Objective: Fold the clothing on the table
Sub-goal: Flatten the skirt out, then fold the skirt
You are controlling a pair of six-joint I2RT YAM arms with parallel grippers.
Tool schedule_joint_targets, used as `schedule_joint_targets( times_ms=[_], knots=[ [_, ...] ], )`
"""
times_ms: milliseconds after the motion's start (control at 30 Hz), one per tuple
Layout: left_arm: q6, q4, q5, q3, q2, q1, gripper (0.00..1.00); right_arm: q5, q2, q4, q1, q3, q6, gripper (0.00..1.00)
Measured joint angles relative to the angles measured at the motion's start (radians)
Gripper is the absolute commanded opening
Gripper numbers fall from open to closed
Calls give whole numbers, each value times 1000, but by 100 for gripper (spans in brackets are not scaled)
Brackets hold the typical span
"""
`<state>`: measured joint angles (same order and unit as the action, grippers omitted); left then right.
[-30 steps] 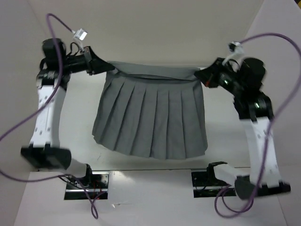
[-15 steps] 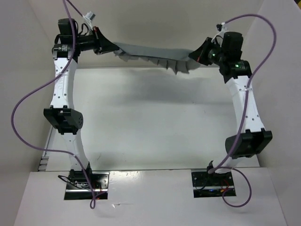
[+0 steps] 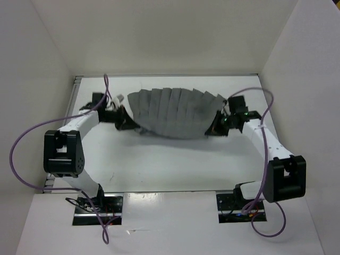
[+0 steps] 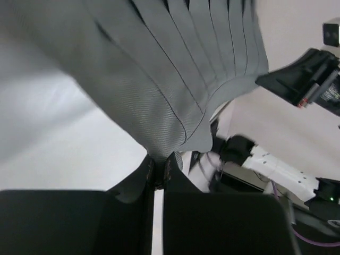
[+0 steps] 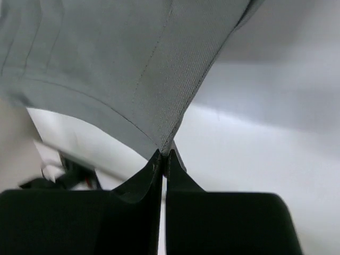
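Grey pleated clothing (image 3: 172,112) hangs stretched over the middle of the white table (image 3: 175,162), its pleats fanning toward 12 o'clock. The left end effector (image 3: 125,121) is clamped on its 9 o'clock corner, and the right end effector (image 3: 212,127) is clamped on its 3 o'clock corner.

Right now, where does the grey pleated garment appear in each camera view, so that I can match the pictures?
Top external: the clothing spans the middle, held between the left pincer and the right pincer.
Left wrist: it fills the top, with a corner in the left pincer.
Right wrist: it is at the upper left, with a corner in the right pincer.
Shared landmark: the right pincer, also at the left wrist view's upper right.
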<state>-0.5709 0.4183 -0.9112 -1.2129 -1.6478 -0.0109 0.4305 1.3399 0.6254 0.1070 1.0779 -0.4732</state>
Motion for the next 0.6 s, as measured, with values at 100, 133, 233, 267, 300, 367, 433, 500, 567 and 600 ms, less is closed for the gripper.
schedule_joint_targets(
  times_ms=[100, 133, 233, 267, 300, 367, 433, 500, 567, 600],
  knots=[
    [23, 39, 34, 253, 16, 8, 1, 1, -23, 113, 103, -174, -71, 0],
    [37, 54, 43, 331, 43, 13, 1, 4, -47, 141, 142, -215, -99, 0],
    [69, 124, 45, 470, 172, 28, 2, 35, -188, 238, 234, -300, -184, 0],
    [76, 137, 40, 491, 217, 31, 2, 43, -238, 263, 241, -314, -207, 0],
    [79, 150, 38, 500, 254, 33, 2, 50, -282, 284, 243, -323, -228, 0],
    [95, 168, 34, 502, 303, 36, 2, 59, -343, 323, 244, -330, -264, 0],
    [102, 187, 34, 499, 324, 36, 2, 58, -377, 358, 244, -333, -291, 0],
    [100, 215, 35, 488, 327, 36, 2, 49, -400, 395, 244, -331, -318, 0],
    [93, 234, 35, 457, 327, 37, 3, 24, -411, 435, 244, -316, -344, 0],
    [89, 237, 35, 436, 327, 38, 3, 5, -415, 453, 242, -302, -357, 0]
  ],
)
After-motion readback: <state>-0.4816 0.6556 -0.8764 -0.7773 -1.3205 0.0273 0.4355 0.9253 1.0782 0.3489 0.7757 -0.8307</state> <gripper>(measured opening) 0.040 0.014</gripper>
